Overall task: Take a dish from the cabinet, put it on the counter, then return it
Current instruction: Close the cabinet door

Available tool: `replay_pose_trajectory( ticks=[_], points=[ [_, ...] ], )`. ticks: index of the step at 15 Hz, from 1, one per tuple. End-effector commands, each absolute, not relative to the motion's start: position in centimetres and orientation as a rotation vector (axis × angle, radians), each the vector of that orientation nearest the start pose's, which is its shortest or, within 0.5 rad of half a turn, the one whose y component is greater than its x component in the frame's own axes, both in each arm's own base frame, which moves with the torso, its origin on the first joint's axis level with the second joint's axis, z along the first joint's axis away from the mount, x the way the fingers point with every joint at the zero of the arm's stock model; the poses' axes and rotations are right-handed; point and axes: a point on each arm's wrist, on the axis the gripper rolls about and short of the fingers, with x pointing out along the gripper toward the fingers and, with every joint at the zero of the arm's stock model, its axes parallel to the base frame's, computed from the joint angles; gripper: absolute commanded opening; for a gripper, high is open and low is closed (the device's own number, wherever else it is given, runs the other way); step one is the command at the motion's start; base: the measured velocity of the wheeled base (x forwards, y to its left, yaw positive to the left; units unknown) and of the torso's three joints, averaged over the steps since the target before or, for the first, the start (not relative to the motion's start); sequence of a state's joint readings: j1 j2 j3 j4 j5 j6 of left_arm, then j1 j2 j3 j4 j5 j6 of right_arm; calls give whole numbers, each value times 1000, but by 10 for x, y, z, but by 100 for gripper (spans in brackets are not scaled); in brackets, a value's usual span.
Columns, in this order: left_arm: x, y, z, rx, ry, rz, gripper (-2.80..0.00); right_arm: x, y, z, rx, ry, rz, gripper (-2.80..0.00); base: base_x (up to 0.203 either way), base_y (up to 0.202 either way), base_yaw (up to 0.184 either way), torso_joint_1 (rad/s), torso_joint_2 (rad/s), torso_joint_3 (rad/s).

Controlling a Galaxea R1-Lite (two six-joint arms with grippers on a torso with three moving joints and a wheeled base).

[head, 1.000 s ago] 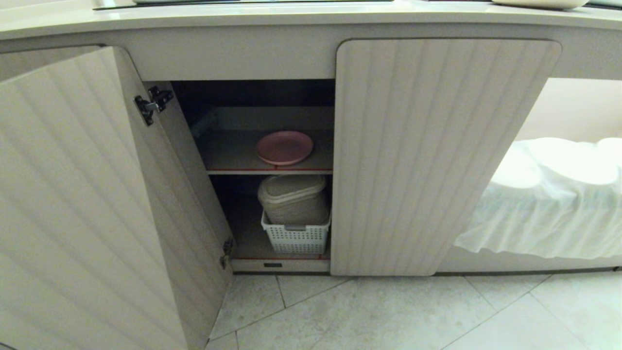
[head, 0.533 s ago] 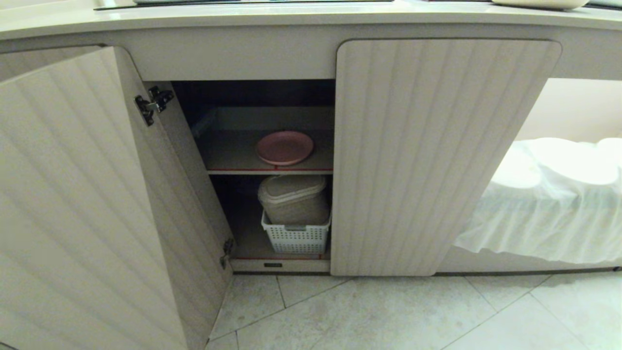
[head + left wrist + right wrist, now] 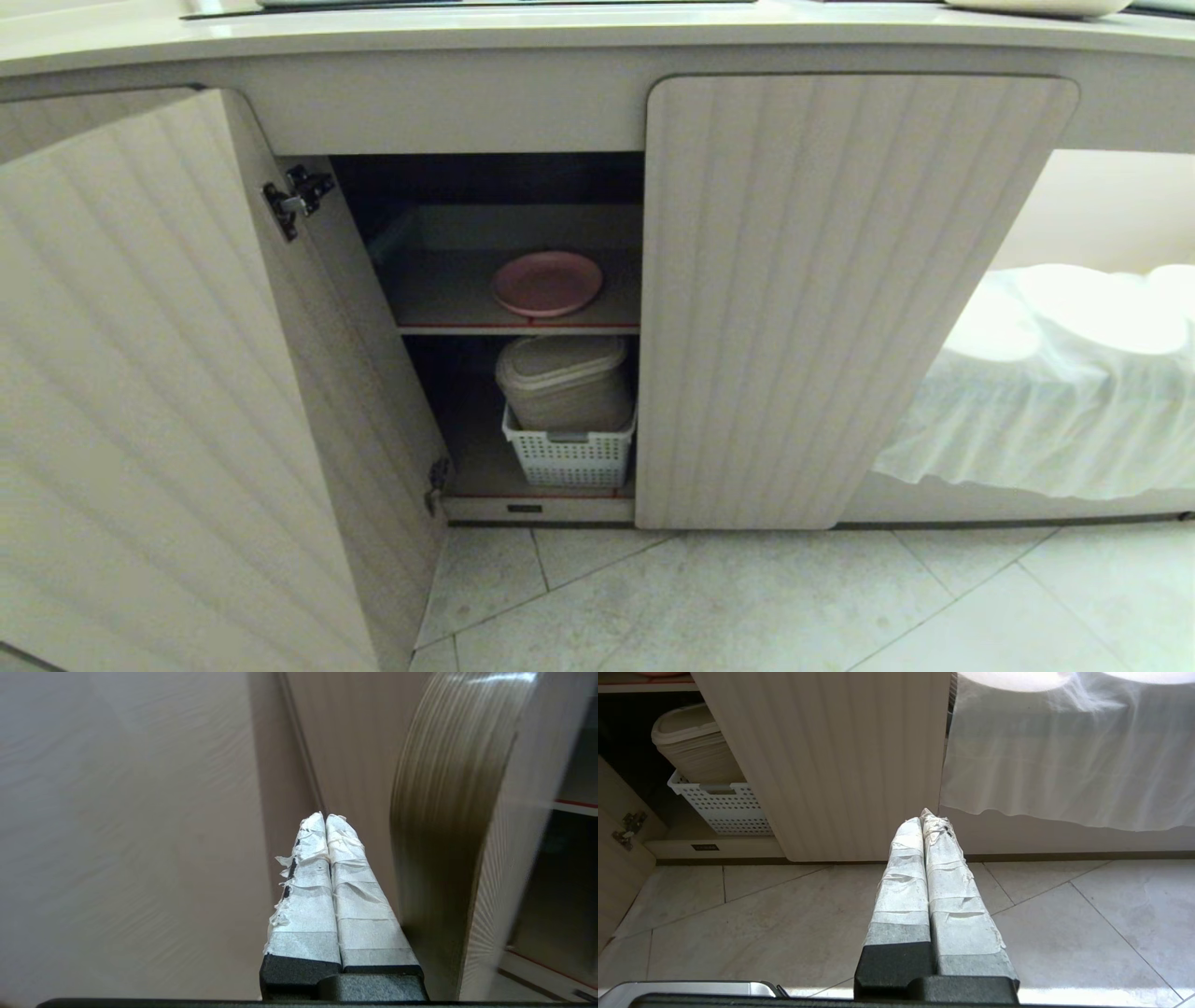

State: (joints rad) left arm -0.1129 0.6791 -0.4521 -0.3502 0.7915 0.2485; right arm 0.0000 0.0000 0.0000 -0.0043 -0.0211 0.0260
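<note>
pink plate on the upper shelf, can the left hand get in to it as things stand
Probably yes, after repositioning. The left door is swung open and the pink plate lies alone on the upper shelf. But the left hand, shut, is outside beside the door edge.

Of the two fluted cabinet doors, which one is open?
The left door is open: it swings out on black hinges and exposes the shelves with the pink plate. The right door is shut, flat against the cabinet.

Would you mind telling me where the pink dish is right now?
In the head view, the pink dish lies flat on the cabinet's upper shelf, behind the open left door, directly above the lidded container in the white basket.
</note>
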Motion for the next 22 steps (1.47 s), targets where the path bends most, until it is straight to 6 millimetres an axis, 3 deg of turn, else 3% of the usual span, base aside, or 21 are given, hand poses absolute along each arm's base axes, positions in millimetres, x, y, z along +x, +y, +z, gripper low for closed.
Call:
replay_pose_trajectory(
  ticks=[1,7,22],
  points=[
    [47,9,236,174,-47,658,-280,-23,0,76,26,-5,-21,-280,0,0,0,0,0,0],
    [29,8,232,170,-51,518,-280,-23,0,76,26,-5,-21,-280,0,0,0,0,0,0],
    [23,4,238,37,-88,249,-280,-23,0,76,26,-5,-21,-280,0,0,0,0,0,0]
  ],
)
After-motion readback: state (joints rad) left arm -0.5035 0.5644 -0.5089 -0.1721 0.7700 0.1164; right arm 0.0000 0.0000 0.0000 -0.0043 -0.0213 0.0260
